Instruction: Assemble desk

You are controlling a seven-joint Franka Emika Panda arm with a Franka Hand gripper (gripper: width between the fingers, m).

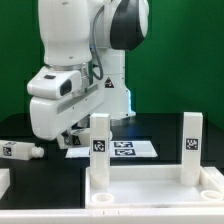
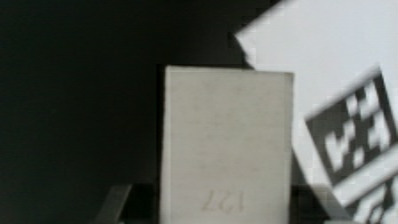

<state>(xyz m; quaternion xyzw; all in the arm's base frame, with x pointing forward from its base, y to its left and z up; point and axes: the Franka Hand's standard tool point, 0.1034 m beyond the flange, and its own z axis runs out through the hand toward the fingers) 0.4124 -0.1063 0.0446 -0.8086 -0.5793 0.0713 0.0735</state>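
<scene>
The desk's white rimmed tabletop panel [image 1: 150, 188] lies at the front. Two square white legs stand upright in it, one [image 1: 100, 140] towards the exterior view's left and one [image 1: 192, 140] at its right, each with a tag. My gripper [image 1: 72, 133] hangs low over the black table behind the left standing leg. In the wrist view the gripper [image 2: 222, 208] is shut on another white leg [image 2: 226, 130], which fills the picture's middle between the dark fingers [image 2: 135, 203]. A loose tagged leg [image 1: 20, 152] lies at the exterior view's left.
The marker board [image 1: 127, 148] lies flat on the table behind the tabletop panel, and shows beside the held leg in the wrist view [image 2: 347, 95]. A white part [image 1: 3, 182] sits at the front left edge. A green wall stands behind the arm.
</scene>
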